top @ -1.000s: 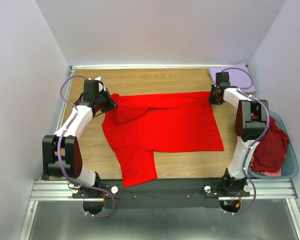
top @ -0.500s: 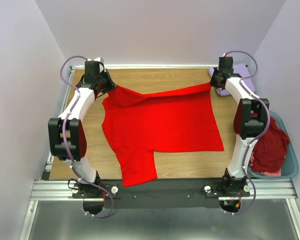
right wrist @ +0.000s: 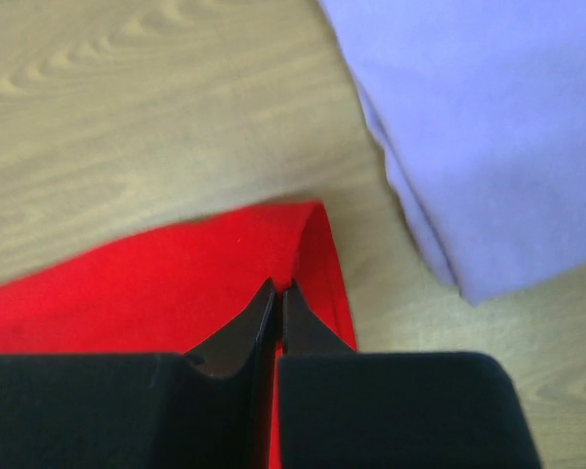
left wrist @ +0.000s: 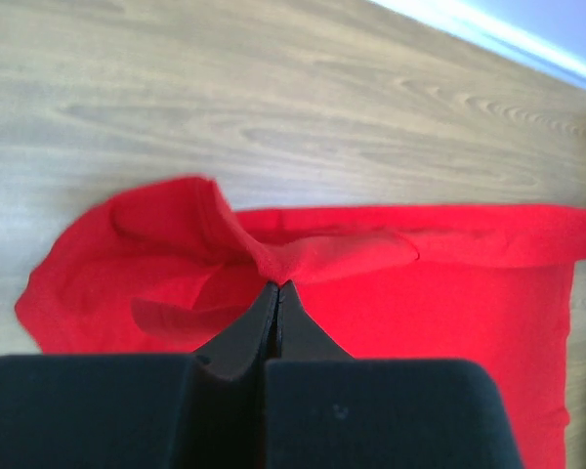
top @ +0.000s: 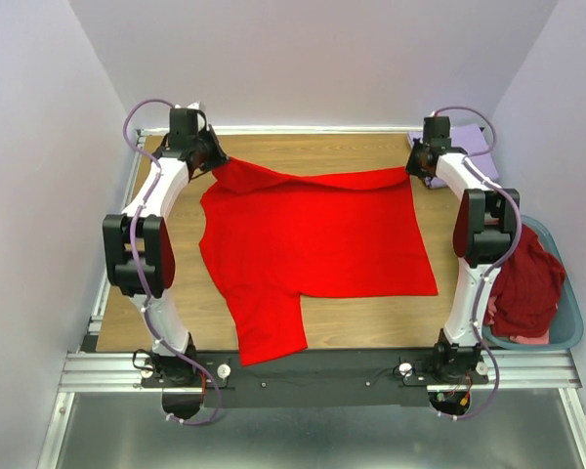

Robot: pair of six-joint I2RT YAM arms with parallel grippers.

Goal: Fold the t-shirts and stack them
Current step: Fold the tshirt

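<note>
The red t-shirt [top: 313, 234], pinched by the left jaws and right jaws, is not yet folded; a lavender t-shirt [right wrist: 469, 127] is folded beside the right jaws; maroon t-shirts [top: 525, 283] are left.

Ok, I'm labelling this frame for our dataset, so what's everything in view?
table: one, light wood, middle of the top view
basket: one, teal-blue, just off the table's right edge
red t-shirt: one, bright red, spread across the table's middle
lavender t-shirt: one, pale purple, folded at the table's far right corner
maroon t-shirts: a heap, count unclear, dark red, in the basket
left claw: one, black, shut on the red t-shirt's far left corner
right claw: one, black, shut on its far right corner
</note>
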